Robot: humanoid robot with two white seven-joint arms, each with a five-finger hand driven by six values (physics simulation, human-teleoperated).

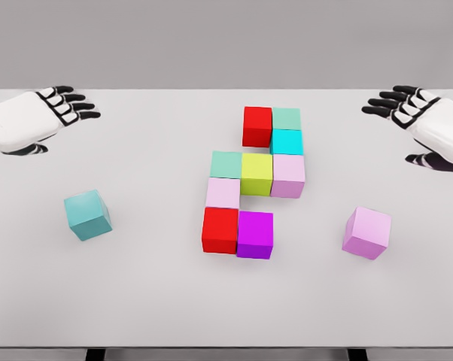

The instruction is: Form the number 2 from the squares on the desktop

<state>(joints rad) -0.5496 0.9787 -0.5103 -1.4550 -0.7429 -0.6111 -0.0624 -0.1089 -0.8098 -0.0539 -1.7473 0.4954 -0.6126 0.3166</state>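
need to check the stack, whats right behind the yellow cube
Directly behind the yellow cube the table shows bare, between a red cube and a cyan cube. Nothing looks hidden there.

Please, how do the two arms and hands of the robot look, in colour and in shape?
Both arms are smooth, rounded white shells. The left hand and the right hand each have a white back and white finger segments with black joints and black fingertips. No cables, markings or sleeves are visible.

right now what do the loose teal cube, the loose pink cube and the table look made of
Teal cube: matte, opaque, flat colour, maybe painted wood or plastic. Pink cube: same matte look, no gloss. Table: smooth pale grey, no grain. It is a render, so material stays open.
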